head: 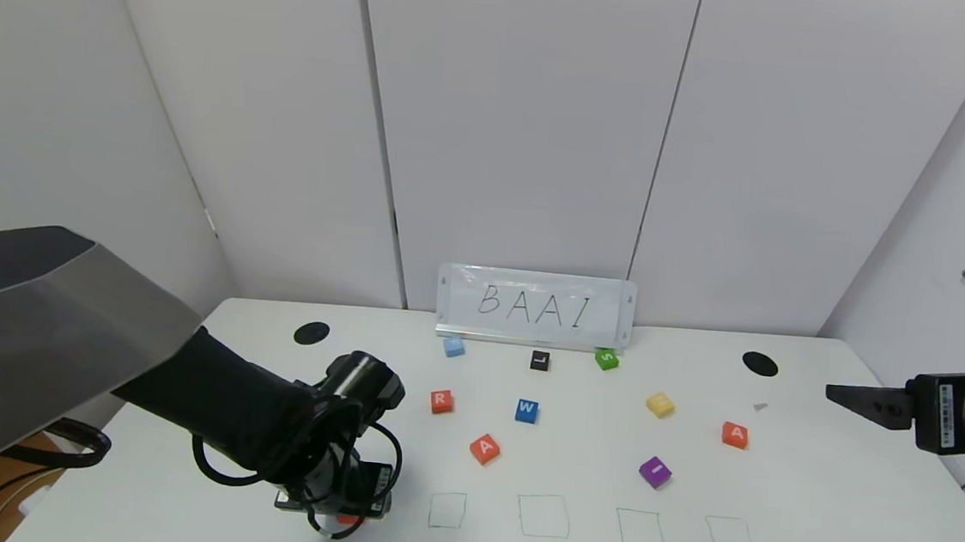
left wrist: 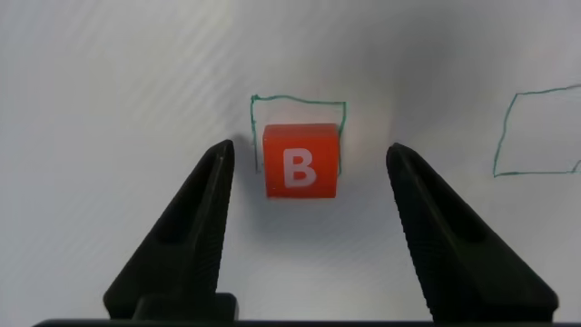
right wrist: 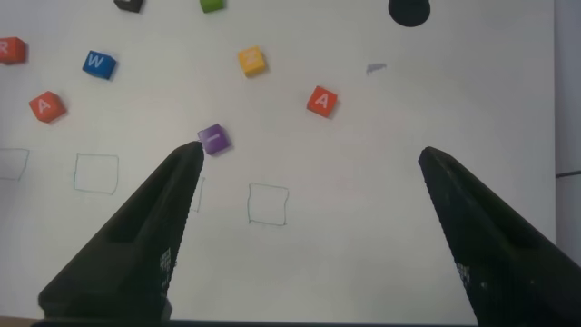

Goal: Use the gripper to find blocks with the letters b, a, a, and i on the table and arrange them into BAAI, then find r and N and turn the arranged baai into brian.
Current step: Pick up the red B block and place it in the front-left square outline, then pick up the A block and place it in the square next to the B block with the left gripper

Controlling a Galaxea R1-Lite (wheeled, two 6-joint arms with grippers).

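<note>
The left gripper (left wrist: 309, 195) is low over the table (head: 816, 521) near its front-left corner, its jaws spread with daylight on both sides of the orange-red B block (left wrist: 301, 161) between them. That block sits on the table, overlapping a pen-drawn square (left wrist: 299, 118) whose nearer lines it hides. From the head view the block is almost wholly covered by the wrist; only a red sliver shows.

The right gripper (right wrist: 309, 195) hangs above the right edge, jaws wide and holding nothing.

Mid-table lie the R cube (head: 441, 401), one A block (head: 484, 449), the purple I block (head: 654, 471) and, toward the right edge, the other A block (head: 734, 435). The yellow cube (head: 660, 404) has a letter too faint to read. A card reading BAAI (head: 536, 307) stands at the back edge.
</note>
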